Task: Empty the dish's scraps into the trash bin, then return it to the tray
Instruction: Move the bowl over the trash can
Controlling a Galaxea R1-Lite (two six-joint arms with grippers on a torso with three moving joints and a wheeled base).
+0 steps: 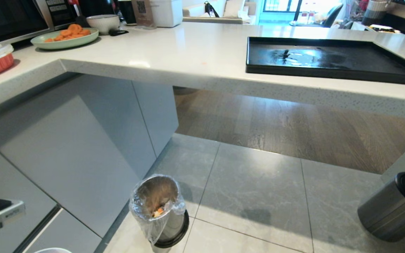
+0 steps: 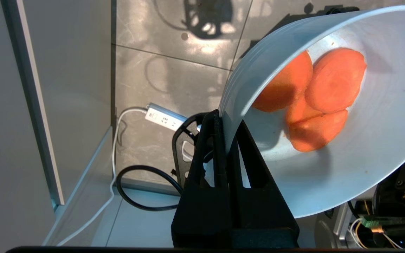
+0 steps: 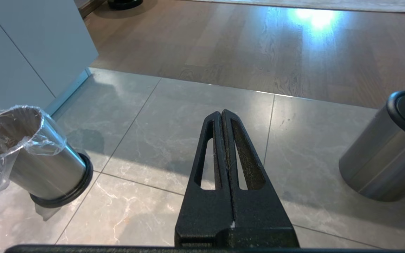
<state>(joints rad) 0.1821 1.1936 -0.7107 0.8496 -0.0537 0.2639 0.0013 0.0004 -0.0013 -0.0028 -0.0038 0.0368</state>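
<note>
On my left wrist feed the left gripper [image 2: 223, 119] is clamped on the rim of the dish [image 2: 329, 168], one finger inside the wall and one outside, and the dish fills the right side of the frame, tipped toward the camera. The scraps [image 2: 315, 98] lie overlapped against its inner wall, upper right of centre. Behind it, at the left of that frame, I see floor tiles, a black cable and a white power strip [image 2: 164, 117] beside a cabinet edge. In the head view only a sliver of the dish rim [image 1: 53, 250] shows at the bottom left, below a piece of the left arm. The bin [image 1: 160, 211] stands on the tiles at lower centre, its clear liner bunched over the rim and a few orange bits inside. The tray [image 1: 329, 59] sits bare on the counter [image 1: 188, 56] at upper right. At upper left, a green plate [image 1: 65, 39] of carrot slices lies next to a pale bowl [image 1: 103, 23]. A dark-lidded cylinder [image 1: 396, 211] stands at lower right. On the right wrist feed the right gripper [image 3: 222, 114] hangs over the tiles with its fingers pressed together, holding nothing, between the bin at far left and the cylinder at far right.
</note>
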